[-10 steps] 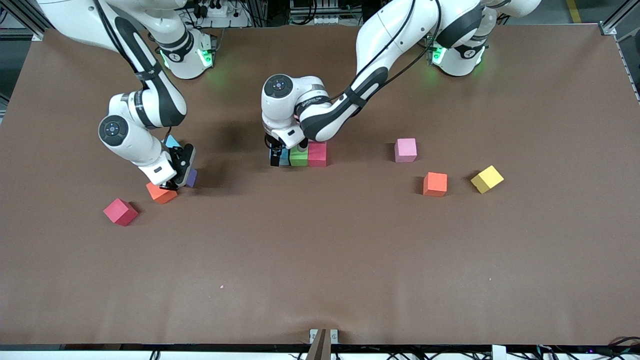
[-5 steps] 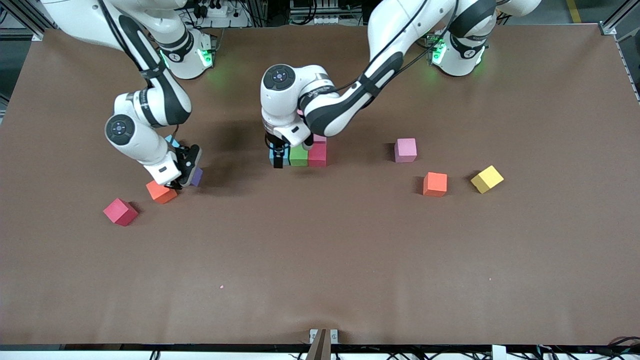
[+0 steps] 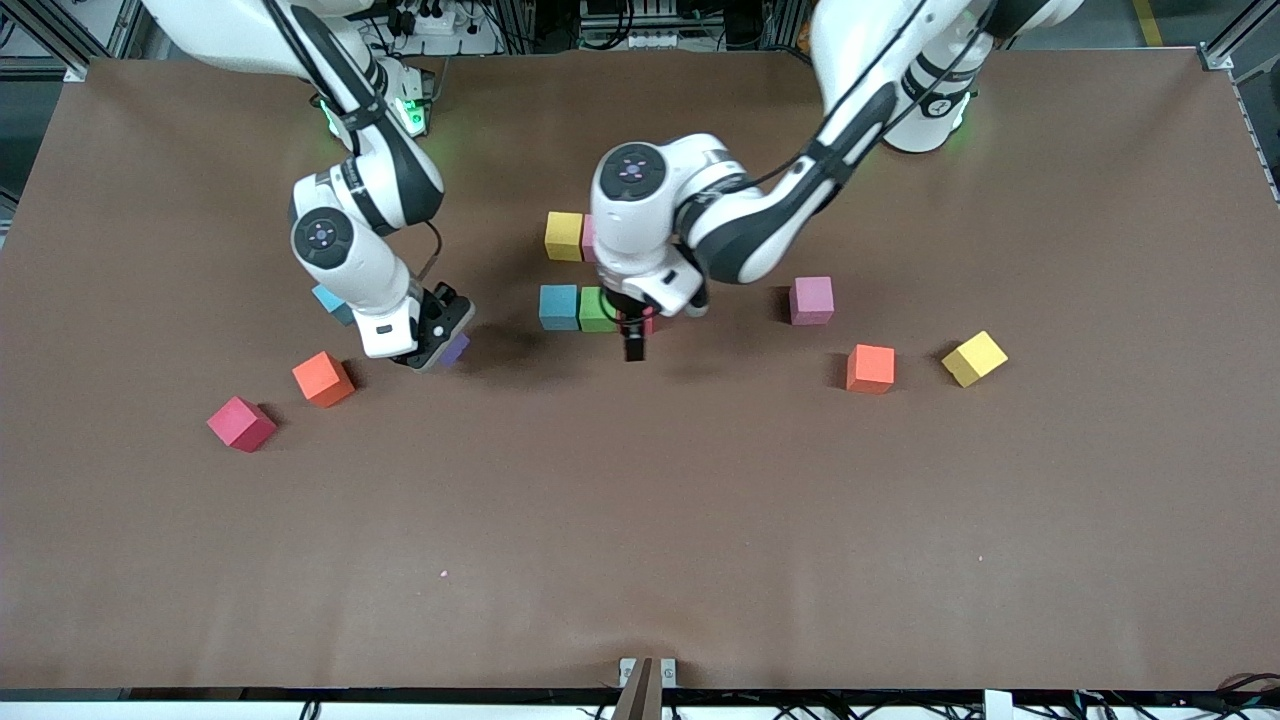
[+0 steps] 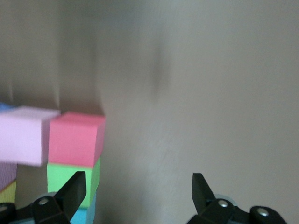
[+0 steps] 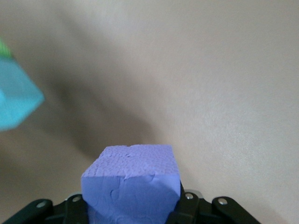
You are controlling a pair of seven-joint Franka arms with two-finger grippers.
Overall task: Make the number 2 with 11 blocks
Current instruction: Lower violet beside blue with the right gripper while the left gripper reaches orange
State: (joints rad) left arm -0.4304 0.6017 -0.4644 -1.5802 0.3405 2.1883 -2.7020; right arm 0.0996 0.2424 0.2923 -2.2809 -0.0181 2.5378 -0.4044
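A brown matte counter (image 3: 640, 520) fills the view; a small metal bracket (image 3: 646, 676) sits at its edge nearest the front camera.

Even overhead light, soft shadows under both arms, wrist views motion-blurred, front view sharp, no glare

Purple block (image 5: 131, 183) clamped between the right gripper (image 5: 133, 205) fingers, above bare table (image 5: 224, 93); blue block (image 5: 16, 95) farther off.

We see the left arm hiding most of the red block (image 3: 650, 322) and pink block (image 3: 588, 238). The right claw (image 3: 432, 345) covers most of the purple block (image 3: 456, 349).
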